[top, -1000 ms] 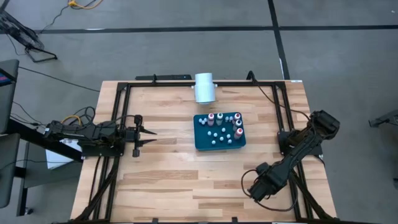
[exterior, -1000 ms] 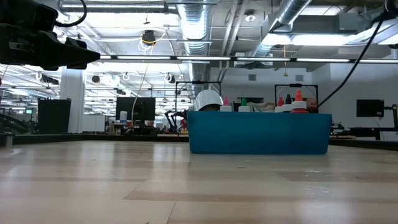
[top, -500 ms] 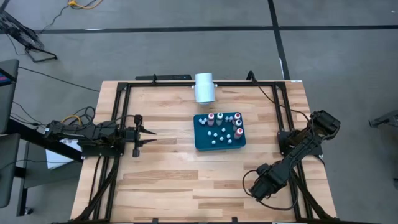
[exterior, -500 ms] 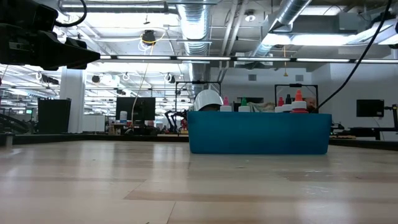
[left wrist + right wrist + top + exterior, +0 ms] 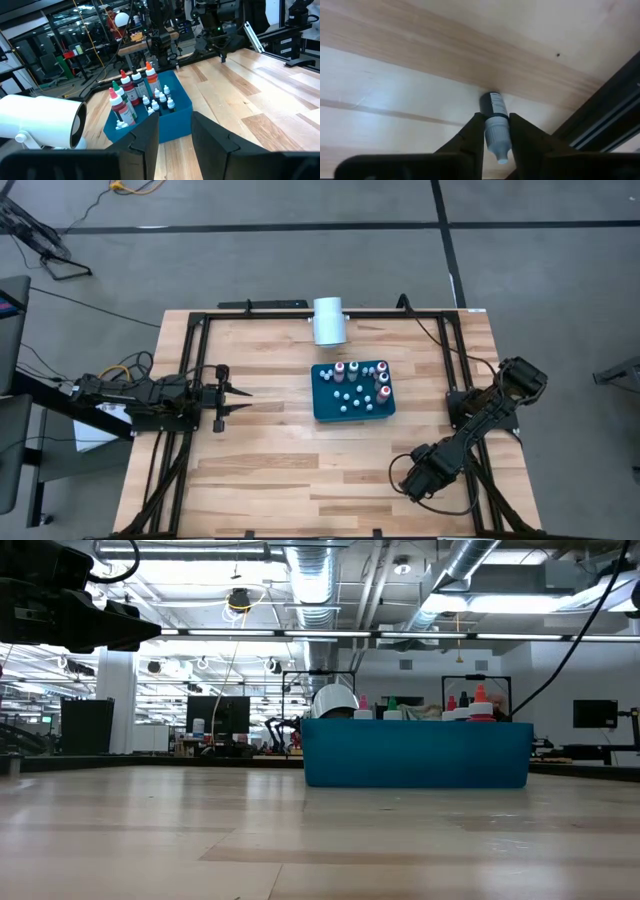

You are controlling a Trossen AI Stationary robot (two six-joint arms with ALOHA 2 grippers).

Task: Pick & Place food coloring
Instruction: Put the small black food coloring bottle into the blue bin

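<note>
Where pale wood table [image 5: 280, 470] meets ducted workroom, right hand [image 5: 496, 131] pinching dark bottle [image 5: 493, 107], left hand [image 5: 175, 132] parted

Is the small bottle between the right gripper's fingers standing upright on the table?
Yes, the small bottle stands upright on the wood between the fingers.

The surface [image 5: 280, 470] is pale wood in long planks, smooth with a soft shine, and a black metal frame [image 5: 190, 330] runs round it. The teal tray [image 5: 177, 112] looks like smooth matt plastic, and the little food coloring bottles [image 5: 150, 97] in it look like shiny plastic with white caps, like the big white cylinder [image 5: 40, 122] beside it. The right claw [image 5: 496, 145] has dark matt fingers [image 5: 470, 137] on each side of a small dark bottle [image 5: 495, 127] with a paper label.
</note>
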